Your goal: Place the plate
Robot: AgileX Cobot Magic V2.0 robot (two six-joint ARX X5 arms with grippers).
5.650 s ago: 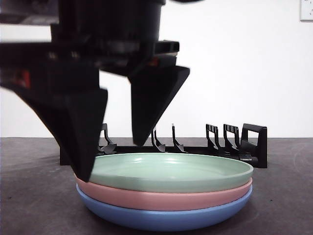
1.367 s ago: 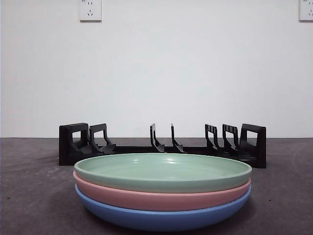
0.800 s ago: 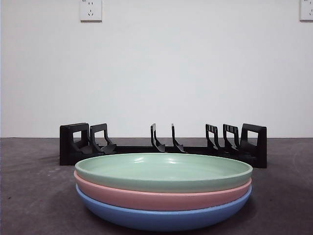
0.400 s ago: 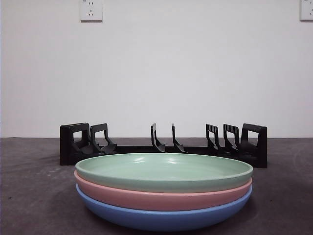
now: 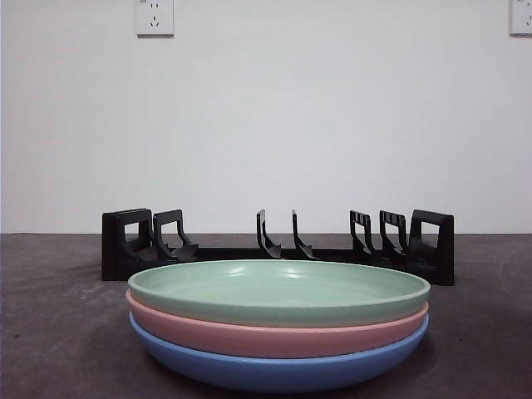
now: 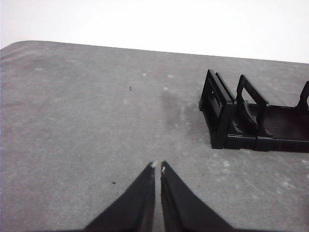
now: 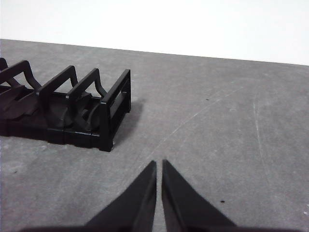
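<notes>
green plate (image 5: 279,291) lies flat atop 2 plates; left tool (image 6: 158,167) and right tool (image 7: 159,164) closed, empty.

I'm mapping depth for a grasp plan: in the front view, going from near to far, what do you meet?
Stack of plates, blue plate at the bottom, pink plate on it, green plate on top → black dish rack behind them → white wall with its outlets.

The left arm's two-jawed black gripper (image 6: 157,167) hangs above bare tabletop, its tapered jaws pressed together with only a hairline slit between the tips, holding nothing. The right arm's matching black gripper (image 7: 159,164) hangs likewise, jaws closed and empty. Neither arm appears in the front view.
</notes>
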